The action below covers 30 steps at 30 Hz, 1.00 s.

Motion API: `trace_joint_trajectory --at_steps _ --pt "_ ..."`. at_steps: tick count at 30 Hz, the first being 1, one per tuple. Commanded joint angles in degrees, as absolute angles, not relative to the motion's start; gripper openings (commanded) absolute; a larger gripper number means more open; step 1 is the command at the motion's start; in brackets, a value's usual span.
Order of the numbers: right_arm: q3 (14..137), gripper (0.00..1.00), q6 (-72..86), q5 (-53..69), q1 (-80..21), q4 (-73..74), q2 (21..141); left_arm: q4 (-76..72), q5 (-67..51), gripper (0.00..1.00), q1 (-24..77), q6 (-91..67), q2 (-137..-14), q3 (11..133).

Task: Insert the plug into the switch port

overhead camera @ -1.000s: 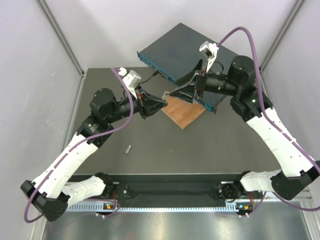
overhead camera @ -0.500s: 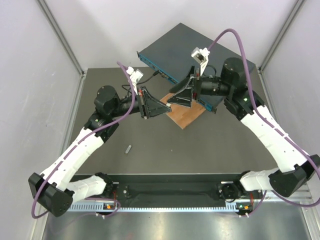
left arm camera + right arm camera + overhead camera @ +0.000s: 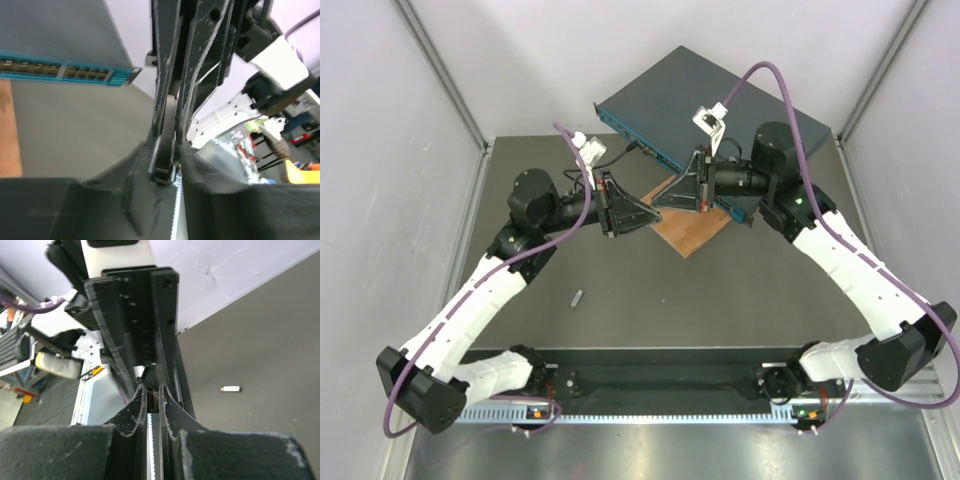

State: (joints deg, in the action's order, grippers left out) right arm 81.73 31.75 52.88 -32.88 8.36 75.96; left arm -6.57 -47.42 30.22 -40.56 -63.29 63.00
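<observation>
My two grippers meet tip to tip in mid-air above the wooden board. The plug is a small dark block between both pairs of fingers. My right gripper is shut on the plug. My left gripper stands open around it, with a sliver of light between the plug and its right finger. In the top view the left gripper and the right gripper overlap and hide the plug. The switch lies at the back, its teal face with sockets turned to the arms.
A small grey piece lies on the dark table left of centre, also seen as a pale bar in the right wrist view. Purple cables loop over both wrists. A thin dark cable runs from the switch's left end.
The right gripper has come down a little beside the left gripper and has shut on the plug. The left jaws have parted. The left arm shifted slightly right earlier, then held.
</observation>
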Motion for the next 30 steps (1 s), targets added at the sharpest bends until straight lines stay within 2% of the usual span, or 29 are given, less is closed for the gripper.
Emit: trace_joint_trajectory --at_steps 1,7,8,15,19,30 --pt "82.2 0.0 30.9 48.8 -32.7 8.1 74.4 7.0 -42.7 0.4 30.1 -29.7 -63.0 68.4" --pt "83.9 0.0 31.3 39.6 -31.2 13.2 75.5 23.6 -26.8 0.61 30.9 -4.1 -59.2 73.6" --pt "84.5 0.0 32.0 38.7 -31.2 13.2 75.8 25.0 -22.4 0.62 31.5 1.8 -58.7 74.4" --pt "85.3 0.0 43.7 38.4 -32.8 6.5 80.6 29.6 -14.2 0.63 32.0 16.7 -58.8 76.6" --pt "86.2 0.0 46.7 36.3 -34.3 6.2 83.1 33.7 -10.3 0.6 33.5 16.9 -62.0 79.4" --pt "86.7 0.0 49.4 34.1 -35.9 5.5 86.0 36.6 -11.1 0.57 36.6 15.6 -64.7 79.4"
